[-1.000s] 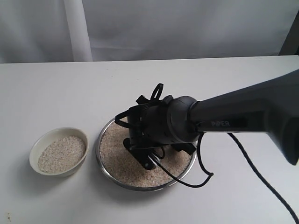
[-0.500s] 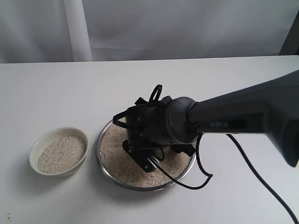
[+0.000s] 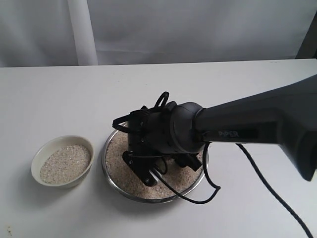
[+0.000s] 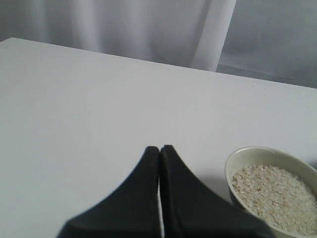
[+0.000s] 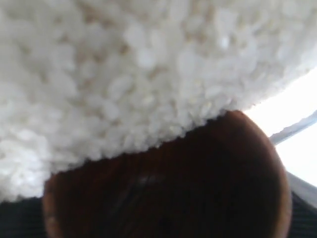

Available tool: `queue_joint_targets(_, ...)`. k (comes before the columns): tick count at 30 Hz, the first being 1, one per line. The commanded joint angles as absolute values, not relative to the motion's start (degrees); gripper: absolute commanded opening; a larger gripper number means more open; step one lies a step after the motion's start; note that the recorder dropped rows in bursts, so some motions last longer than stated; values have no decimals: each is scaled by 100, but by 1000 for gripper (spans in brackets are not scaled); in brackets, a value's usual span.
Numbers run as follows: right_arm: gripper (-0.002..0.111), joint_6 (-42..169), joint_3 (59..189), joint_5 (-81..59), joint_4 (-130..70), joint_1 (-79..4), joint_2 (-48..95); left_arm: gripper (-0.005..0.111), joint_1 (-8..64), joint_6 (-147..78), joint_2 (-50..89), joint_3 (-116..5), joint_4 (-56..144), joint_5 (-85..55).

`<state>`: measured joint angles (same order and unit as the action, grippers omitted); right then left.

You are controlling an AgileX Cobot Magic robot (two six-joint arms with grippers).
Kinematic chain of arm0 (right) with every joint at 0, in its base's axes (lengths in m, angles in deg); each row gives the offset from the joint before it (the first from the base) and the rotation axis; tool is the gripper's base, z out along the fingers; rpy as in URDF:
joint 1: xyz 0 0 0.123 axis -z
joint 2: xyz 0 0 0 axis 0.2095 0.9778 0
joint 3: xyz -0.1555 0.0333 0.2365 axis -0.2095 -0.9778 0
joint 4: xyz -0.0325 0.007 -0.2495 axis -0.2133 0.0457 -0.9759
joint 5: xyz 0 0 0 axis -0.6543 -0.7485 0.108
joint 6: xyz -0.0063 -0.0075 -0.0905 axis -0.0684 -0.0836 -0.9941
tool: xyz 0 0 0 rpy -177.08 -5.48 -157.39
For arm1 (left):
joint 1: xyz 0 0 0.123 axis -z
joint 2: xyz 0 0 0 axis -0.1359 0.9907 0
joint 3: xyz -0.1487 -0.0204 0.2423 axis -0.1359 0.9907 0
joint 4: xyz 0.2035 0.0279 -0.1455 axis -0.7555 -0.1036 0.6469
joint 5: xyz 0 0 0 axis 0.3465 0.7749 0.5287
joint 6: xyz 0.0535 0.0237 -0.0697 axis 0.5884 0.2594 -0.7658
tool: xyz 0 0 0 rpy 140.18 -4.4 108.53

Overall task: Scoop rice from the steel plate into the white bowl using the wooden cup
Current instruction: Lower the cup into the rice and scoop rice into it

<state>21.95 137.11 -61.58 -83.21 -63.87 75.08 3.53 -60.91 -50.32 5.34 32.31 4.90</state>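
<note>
A shiny steel plate (image 3: 103,162) lies at lower centre of the exterior view, spread with beige rice (image 3: 117,154). To its left, apart, a small cream bowl (image 3: 63,182) sits upright, partly filled with rice. In the right wrist view a glossy reddish-brown cup (image 5: 198,188) is pressed against the grains.

Quick tally: one steel plate (image 3: 105,166), one white bowl (image 3: 37,154), one wooden cup (image 5: 198,188), one robot arm (image 3: 257,124) in the wide shot, and two loads of rice (image 3: 119,161), one per dish.
</note>
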Motion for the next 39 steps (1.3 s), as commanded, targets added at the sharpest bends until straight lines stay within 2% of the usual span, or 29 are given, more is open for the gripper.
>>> queue_joint_targets(1,0,2182,13739,-6059,-7905,-6416,7511,0,380,-6101,-5045,514,3264,453)
queue_joint_targets(14,0,2182,14450,-6126,-6801,-6416,7525,0,380,-6101,-5045,514,3264,453)
queue_joint_targets(25,0,2182,14472,-6135,-6105,-6406,7525,0,380,-6101,-5045,514,3264,453)
queue_joint_targets(39,0,2209,14472,-5301,-3920,-5696,7525,0,380,-6101,-5045,514,3264,453)
